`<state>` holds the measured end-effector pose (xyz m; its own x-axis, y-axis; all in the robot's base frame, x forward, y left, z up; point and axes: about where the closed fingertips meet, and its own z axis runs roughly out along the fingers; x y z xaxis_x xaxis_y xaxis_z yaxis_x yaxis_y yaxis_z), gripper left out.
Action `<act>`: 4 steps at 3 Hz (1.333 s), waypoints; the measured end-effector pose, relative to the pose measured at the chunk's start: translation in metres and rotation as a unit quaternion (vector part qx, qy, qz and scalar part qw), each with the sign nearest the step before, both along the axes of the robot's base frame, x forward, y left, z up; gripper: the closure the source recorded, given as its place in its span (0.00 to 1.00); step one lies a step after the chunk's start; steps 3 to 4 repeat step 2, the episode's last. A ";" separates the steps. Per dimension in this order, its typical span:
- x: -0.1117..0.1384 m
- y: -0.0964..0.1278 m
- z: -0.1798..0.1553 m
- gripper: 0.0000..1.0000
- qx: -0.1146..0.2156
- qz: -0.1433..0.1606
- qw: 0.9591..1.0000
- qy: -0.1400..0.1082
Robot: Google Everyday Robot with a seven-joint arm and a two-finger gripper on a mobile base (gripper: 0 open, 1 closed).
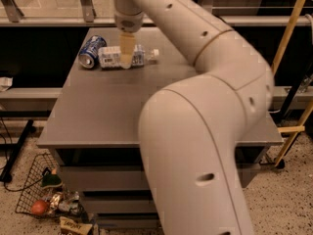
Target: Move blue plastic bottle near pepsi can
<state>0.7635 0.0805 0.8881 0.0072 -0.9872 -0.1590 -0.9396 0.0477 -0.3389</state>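
The blue plastic bottle point(111, 58) lies on its side at the back left of the grey table point(112, 111), with its white cap point(155, 54) pointing right. The pepsi can point(91, 52) lies on its side just left of the bottle's base, close to it or touching it. My gripper point(126, 53) hangs down from the arm directly over the middle of the bottle and hides part of it. It is open and does not hold the bottle.
My large white arm point(205, 131) covers the right half of the table. A wire basket point(36, 199) with litter sits on the floor at the lower left. Yellow poles point(289, 28) lean at the right. A rail runs behind the table.
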 end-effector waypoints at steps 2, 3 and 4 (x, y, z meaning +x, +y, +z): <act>-0.018 -0.065 0.032 0.00 0.057 -0.036 0.997 -0.028; -0.018 -0.065 0.032 0.00 0.057 -0.036 0.997 -0.028; -0.018 -0.065 0.032 0.00 0.057 -0.036 0.997 -0.028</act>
